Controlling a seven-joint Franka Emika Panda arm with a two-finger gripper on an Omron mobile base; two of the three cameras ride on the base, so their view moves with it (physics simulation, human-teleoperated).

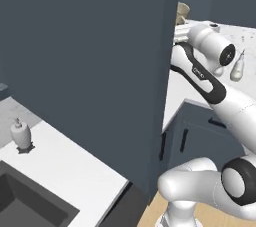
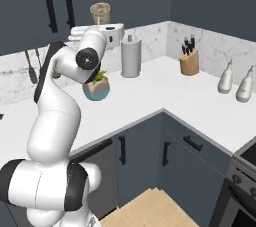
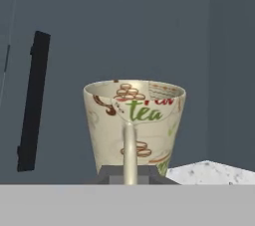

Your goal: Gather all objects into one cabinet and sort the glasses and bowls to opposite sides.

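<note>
The slate-blue cabinet (image 3: 124,31) fronts fill the background, its black bar handle (image 3: 32,100) left of the mug. A cream-beige mug (image 3: 133,125) is raised above the counter's (image 2: 165,96) back edge, apparently pinched by its handle in the closed gripper (image 3: 130,172). It is not yet stowed; sorting remains.

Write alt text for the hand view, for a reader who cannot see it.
A cream mug printed with "tea" stands upright and close, its handle facing the camera, gripped in the shut claw. Behind it is a slate-blue cabinet door with a black bar handle at left, and a corner of speckled backsplash at lower right.
</note>
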